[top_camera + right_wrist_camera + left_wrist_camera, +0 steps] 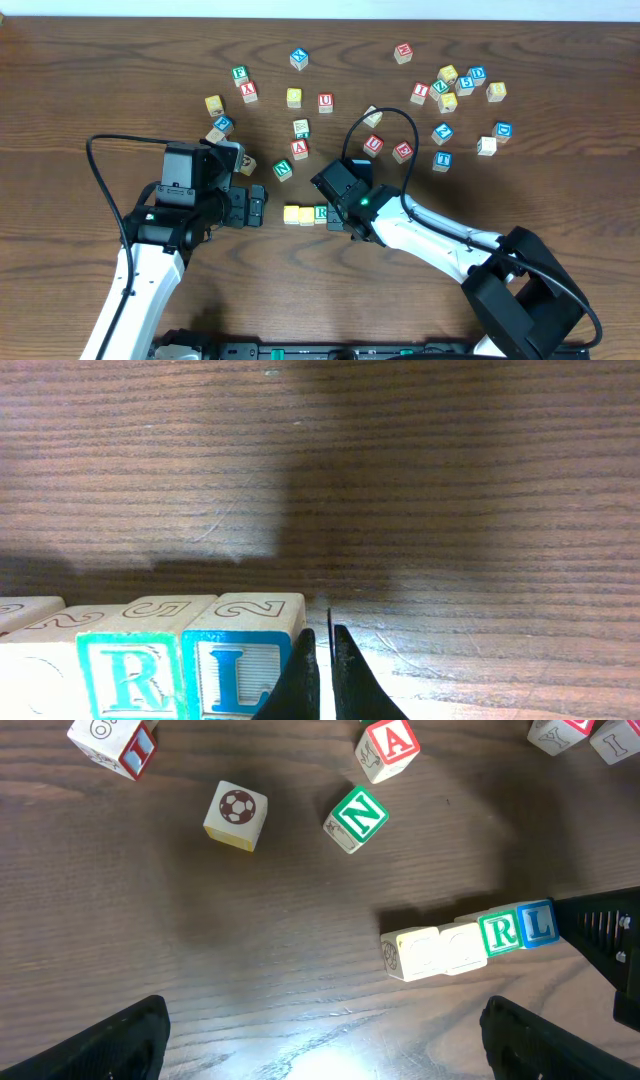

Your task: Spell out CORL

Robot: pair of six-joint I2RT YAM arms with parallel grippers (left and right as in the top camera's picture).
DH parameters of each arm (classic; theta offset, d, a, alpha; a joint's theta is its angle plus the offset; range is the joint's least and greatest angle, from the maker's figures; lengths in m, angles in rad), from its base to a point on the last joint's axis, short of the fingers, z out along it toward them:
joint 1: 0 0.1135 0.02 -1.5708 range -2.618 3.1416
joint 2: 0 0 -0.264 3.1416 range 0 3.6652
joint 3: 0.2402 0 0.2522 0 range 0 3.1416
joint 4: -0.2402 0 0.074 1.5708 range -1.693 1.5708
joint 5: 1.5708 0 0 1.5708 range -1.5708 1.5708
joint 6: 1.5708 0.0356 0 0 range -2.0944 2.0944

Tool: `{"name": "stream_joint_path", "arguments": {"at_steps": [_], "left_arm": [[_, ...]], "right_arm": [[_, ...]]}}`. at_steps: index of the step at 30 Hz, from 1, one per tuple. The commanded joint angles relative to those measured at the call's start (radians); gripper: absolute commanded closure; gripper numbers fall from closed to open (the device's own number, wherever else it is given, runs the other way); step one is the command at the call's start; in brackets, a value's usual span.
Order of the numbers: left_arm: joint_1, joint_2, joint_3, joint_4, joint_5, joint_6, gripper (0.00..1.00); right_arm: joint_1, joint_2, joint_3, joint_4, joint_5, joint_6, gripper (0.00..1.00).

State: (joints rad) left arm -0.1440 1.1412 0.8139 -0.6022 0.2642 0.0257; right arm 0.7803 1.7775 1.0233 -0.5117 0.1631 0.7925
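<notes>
Row: first yellow cube [415,955], second yellow cube [460,945], R cube [500,932], L cube [538,923]; side by side, touching, mid-table [200,940].
Right gripper [321,645]: just beside L cube's outer end; jaws nearly together, gripping nothing.
Left gripper [322,1015]: above bare wood near row's yellow end; jaws wide, empty.
Green N cube [357,817]: apart from row.

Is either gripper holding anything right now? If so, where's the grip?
Nothing is held. The left gripper is open with no cube between its fingers. The right gripper is shut on nothing, its tips just beside the L cube.
</notes>
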Motion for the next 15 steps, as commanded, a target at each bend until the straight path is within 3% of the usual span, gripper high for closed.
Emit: {"name": "stream_joint_path", "arguments": {"at_steps": [1, 15], "left_arm": [[0.005, 0.002, 0.0, -0.002, 0.005, -0.001, 0.02], [0.005, 0.002, 0.0, -0.002, 0.005, -0.001, 0.02]], "right_arm": [[0.02, -0.008, -0.006, -0.013, 0.055, 0.019, 0.99], [-0.011, -0.008, -0.006, 0.053, 0.231, -0.038, 0.99]]}}
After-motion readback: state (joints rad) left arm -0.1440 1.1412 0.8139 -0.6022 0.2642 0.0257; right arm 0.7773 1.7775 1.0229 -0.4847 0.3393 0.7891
